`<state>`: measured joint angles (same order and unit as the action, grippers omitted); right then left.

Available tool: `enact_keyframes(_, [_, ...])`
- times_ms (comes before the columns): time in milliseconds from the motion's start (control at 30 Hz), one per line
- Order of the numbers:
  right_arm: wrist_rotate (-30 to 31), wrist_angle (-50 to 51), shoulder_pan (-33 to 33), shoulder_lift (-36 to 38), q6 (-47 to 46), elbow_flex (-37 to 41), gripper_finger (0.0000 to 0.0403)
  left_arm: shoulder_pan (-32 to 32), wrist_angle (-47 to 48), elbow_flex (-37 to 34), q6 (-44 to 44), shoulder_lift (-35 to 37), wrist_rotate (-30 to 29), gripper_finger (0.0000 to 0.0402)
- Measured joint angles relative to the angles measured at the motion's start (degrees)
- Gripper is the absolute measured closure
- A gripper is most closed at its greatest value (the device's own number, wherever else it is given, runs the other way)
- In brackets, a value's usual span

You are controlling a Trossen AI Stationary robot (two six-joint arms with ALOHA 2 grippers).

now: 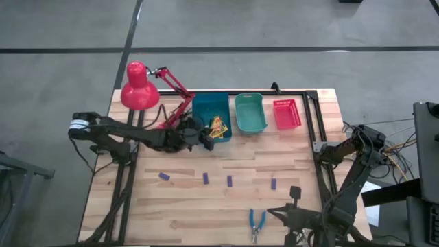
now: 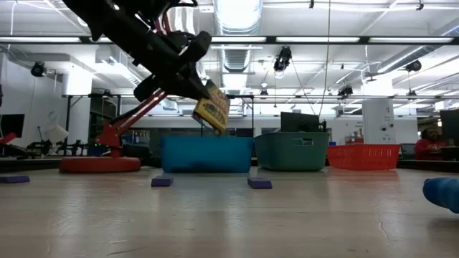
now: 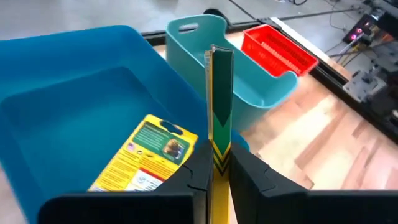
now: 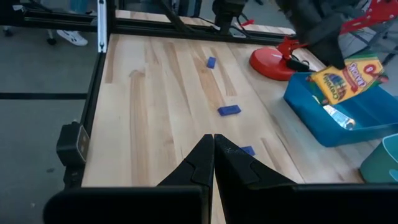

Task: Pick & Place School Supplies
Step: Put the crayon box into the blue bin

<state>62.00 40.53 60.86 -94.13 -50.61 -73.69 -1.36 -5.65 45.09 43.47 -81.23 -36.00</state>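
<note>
Placing step: left claw [image 3: 213, 177] clamped on crayon box [image 3: 219, 106], held edge-up above blue bin [image 3: 74, 93]; second box [image 3: 146, 158] already below. Next, by the look: spread fingers, drop. Right claw [image 4: 213, 163] closed, idle over tabletop [image 4: 155, 93].

Four purple erasers [image 1: 164, 176] on the table, two crayon boxes [image 3: 144, 157] at the blue bin, one pair of pliers [image 1: 256, 222], three bins [image 1: 250, 113], one lamp [image 1: 140, 87].
</note>
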Motion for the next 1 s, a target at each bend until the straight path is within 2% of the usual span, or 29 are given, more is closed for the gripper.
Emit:
enact_keyframes(100, [0.00, 0.06, 0.00, 0.00, 0.00, 0.00, 0.0394, -2.17, 0.06, 1.19, -0.57, -0.49, -4.10, 0.0367])
enact_keyframes(333, [0.01, 1.56, 0.00, 0.00, 0.02, 0.00, 0.0394, -9.35, 0.60, 5.26, -3.08, -0.09, -17.89, 0.0367])
enact_keyframes(500, [0.04, 3.16, 0.00, 0.00, 0.01, 0.00, 0.0394, -14.12, 6.12, 7.68, -2.32, -0.40, -28.66, 0.0367])
enact_keyframes(633, [0.04, 3.86, 0.00, 0.00, 0.02, 0.00, 0.0394, -16.65, 6.60, 8.14, 2.53, -0.42, -31.03, 0.0367])
enact_keyframes(767, [0.04, 4.27, 0.00, 0.00, 0.02, 0.00, 0.0394, -17.40, 7.62, 8.21, 3.14, -2.58, -34.02, 0.0368])
enact_keyframes(1000, [0.04, 4.26, 0.00, 0.00, -0.01, 0.00, 0.0394, -13.97, 8.08, 8.21, 1.55, -9.59, -34.58, 0.0368])
